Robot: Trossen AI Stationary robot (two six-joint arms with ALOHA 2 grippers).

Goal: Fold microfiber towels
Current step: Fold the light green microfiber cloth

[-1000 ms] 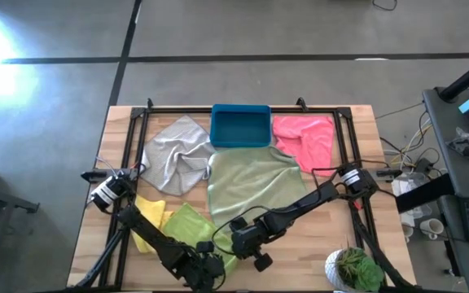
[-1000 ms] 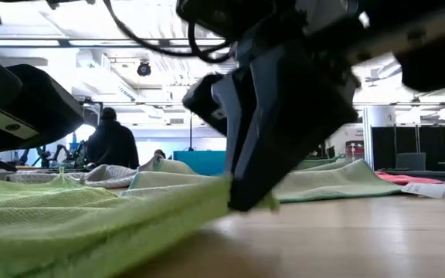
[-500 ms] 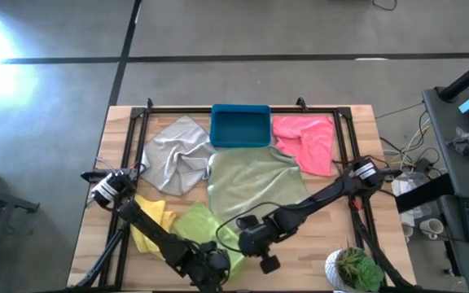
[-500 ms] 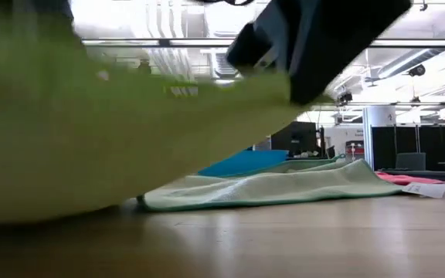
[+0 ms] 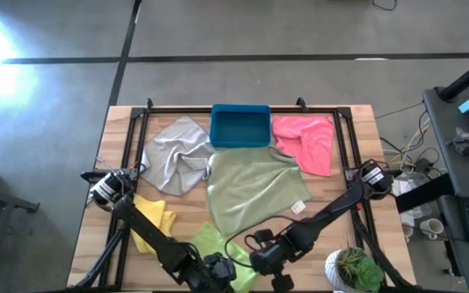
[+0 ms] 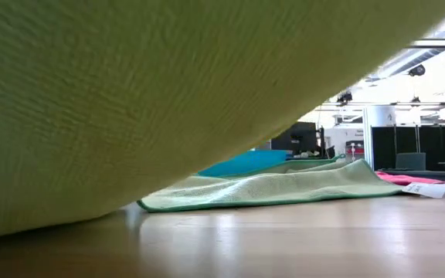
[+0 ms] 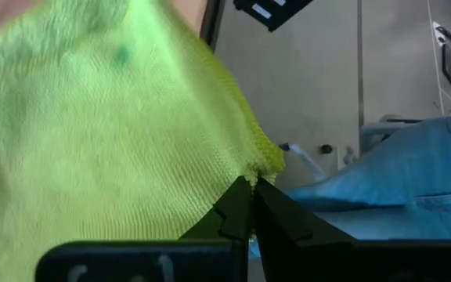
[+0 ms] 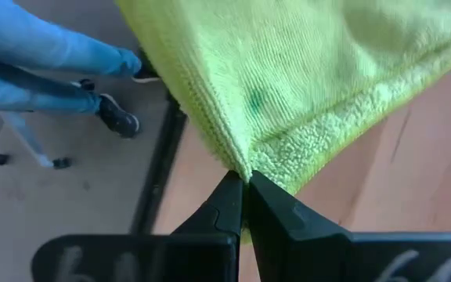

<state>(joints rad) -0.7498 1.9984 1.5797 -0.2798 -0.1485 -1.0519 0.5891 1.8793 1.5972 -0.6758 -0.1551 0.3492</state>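
The lime green towel hangs near the table's near edge, held between both grippers. It fills most of the low view. My left gripper is shut on one of its corners, and my right gripper is shut on another. In the high view the left gripper is just left of the right gripper. The sage green towel lies flat mid-table. The yellow towel, grey towel and pink towel lie crumpled around it. My left gripper pinches a corner of the lime towel between its two fingertips, slanting downward. The cloth spreads away from the fingers, lifted. My right gripper pinches another corner where two hemmed edges meet, also slanting down. The towel hangs between the grippers; I cannot tell if its far part touches the table.
A blue bin stands at the far edge, between the grey and pink towels. A potted plant sits at the near right corner. A black frame runs round the table. A person's legs in jeans stand beyond the near edge.
Both grippers have risen, staying shut on the lime towel's corners. The right one has also gone toward the table's near and right edges. The towel has been lifted off the table and drawn toward the near edge. It now hangs right in front of the low camera.
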